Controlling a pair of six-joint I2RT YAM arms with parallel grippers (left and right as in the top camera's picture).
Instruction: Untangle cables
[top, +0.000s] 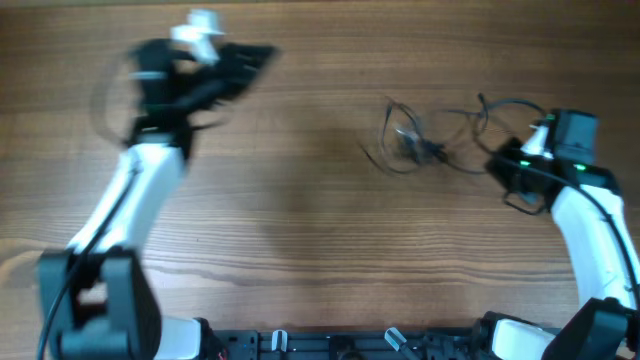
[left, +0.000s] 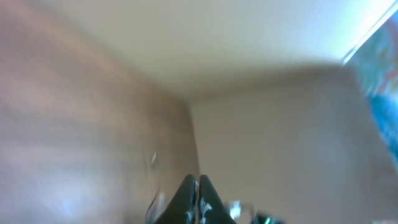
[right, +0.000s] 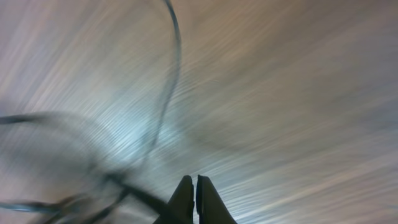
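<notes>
The cables (top: 415, 140) lie as a small tangle of thin black cords on the wooden table, right of centre. My right gripper (top: 492, 162) sits just to their right, low over the table. In the right wrist view its jaws (right: 194, 178) are pressed shut, and blurred cable strands (right: 168, 93) curve in front. One dark strand runs up to the left finger's side. Whether it is pinched does not show. My left gripper (top: 262, 52) is far away at the back left, blurred, and shut (left: 197, 178) on nothing.
The wooden table (top: 300, 200) fills the overhead view. Both arm bases stand at the front edge, left (top: 100, 310) and right (top: 600, 320). The left wrist view is tilted up at a pale wall (left: 280, 124).
</notes>
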